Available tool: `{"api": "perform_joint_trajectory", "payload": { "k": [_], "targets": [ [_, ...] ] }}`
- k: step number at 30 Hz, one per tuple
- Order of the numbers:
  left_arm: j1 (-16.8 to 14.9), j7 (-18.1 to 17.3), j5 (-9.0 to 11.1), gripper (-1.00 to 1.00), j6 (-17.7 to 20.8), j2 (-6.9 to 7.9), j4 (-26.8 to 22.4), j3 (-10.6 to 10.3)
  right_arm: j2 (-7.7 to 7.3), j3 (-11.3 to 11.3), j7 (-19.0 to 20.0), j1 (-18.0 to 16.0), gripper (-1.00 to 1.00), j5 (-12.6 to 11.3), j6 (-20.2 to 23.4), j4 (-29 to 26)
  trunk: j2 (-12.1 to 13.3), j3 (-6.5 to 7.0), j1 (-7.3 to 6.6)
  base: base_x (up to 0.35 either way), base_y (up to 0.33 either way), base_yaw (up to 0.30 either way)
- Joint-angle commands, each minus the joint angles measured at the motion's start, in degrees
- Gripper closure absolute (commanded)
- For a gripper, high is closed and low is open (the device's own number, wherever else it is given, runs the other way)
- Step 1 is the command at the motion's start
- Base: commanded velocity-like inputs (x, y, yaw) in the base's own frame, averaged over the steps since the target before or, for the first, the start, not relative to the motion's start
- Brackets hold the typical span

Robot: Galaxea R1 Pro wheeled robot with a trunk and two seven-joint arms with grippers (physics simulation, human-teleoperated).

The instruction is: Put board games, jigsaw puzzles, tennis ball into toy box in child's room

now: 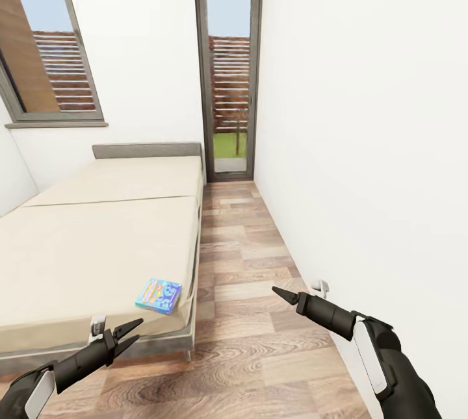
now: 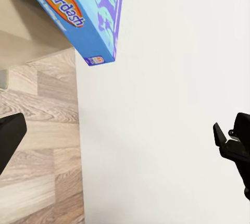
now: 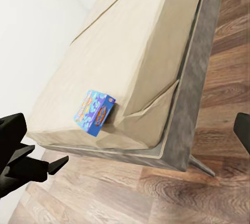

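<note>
Head view: blue board game [image 1: 158, 295] on beige bed [image 1: 97, 243]; left gripper [image 1: 130, 335] parted, right gripper [image 1: 281, 293] unclear.

A small blue board game box [image 1: 158, 295] with orange-and-yellow lettering lies flat near the corner of the beige-covered bed [image 1: 97, 237], close to its edge.
</note>
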Motion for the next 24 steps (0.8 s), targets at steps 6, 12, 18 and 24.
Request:
{"api": "perform_joint_trajectory", "payload": {
  "k": [6, 12, 18, 24],
  "targets": [
    [0.0, -0.1, 0.2, -1.00, 0.5, 0.00, 0.0, 0.0, 0.00, -0.1, 0.1, 0.0, -1.00, -0.2, 0.3, 0.0, 0.0, -0.05, -0.01, 0.023, -0.016, 0.000],
    [0.0, -0.1, 0.2, -1.00, 0.4, 0.00, 0.0, 0.0, 0.00, -0.1, 0.1, 0.0, -1.00, -0.2, 0.3, 0.0, 0.0, -0.05, -0.01, 0.006, -0.004, 0.000],
    [0.0, -0.1, 0.2, -1.00, 0.4, 0.00, 0.0, 0.0, 0.00, -0.1, 0.2, 0.0, -1.00, -0.2, 0.3, 0.0, 0.0, -0.05, -0.01, 0.002, -0.001, 0.000],
    [0.0, -0.1, 0.2, -1.00, 0.4, 0.00, 0.0, 0.0, 0.00, -0.1, 0.1, 0.0, -1.00, -0.2, 0.4, -0.1, 0.0, -0.05, -0.01, 0.004, 0.000, 0.000]
  ]
}}
